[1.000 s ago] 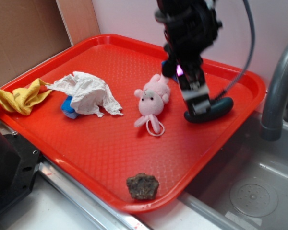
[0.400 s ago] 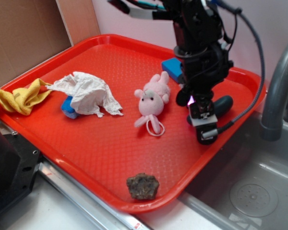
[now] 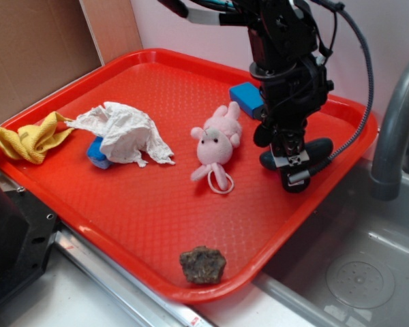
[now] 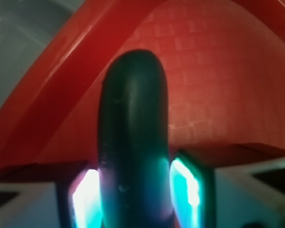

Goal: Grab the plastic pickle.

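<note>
Our gripper (image 3: 291, 172) has its pads (image 4: 187, 187) either side of the pickle (image 4: 133, 137), looks snug, so we reckon the grab is basically made. The pickle lies on the tray (image 3: 157, 225) by the right rim. What's left, we'd guess, is just the lift. Count: one pickle, one pink plush (image 3: 217, 144), two blue blocks (image 3: 246, 97), one rock (image 3: 202, 264).

This looks like a toy or mock kitchen set up for robot trials. To the right of the gripper (image 3: 291, 169) a grey curved faucet (image 3: 394, 129) rises over a metal sink (image 3: 368, 272) with a round drain (image 3: 360, 279). Under the gripper lies 1 red serving tray (image 3: 143, 204), and far to its left stands brown cardboard (image 3: 34, 48).
</note>
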Robot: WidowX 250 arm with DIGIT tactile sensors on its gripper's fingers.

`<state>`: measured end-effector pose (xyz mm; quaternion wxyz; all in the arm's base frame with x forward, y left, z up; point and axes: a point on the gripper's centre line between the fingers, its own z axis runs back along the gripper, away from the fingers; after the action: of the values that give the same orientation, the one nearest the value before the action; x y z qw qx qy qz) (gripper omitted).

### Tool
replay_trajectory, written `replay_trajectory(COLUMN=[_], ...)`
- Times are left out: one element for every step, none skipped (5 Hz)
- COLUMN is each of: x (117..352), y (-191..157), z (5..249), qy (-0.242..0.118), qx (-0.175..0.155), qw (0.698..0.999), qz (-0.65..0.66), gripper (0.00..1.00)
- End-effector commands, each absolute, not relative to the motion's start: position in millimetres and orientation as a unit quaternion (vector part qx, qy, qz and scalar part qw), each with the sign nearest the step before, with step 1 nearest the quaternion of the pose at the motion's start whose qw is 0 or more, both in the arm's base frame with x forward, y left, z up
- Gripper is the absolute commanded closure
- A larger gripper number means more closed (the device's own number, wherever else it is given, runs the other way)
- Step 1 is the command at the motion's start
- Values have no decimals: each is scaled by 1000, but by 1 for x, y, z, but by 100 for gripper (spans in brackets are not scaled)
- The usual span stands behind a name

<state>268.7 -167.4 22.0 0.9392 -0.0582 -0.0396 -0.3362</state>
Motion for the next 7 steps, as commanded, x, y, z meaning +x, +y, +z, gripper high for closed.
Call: replay_trajectory(x=[200,201,187,186,187,189,182], y=[-135,-99,-68,-44,-26,-7,1], z=[98,146,194,209,219,214,206], qy=[-41,-61,-81,-74,-75,-73,-60], qx=[-28,-38,-46,-36,-3,19,24], qw=[960,977,987,993,996,997,998], qz=[-276,-200,-135,-82,-54,-34,-16], gripper=[100,100,100,100,100,100,100])
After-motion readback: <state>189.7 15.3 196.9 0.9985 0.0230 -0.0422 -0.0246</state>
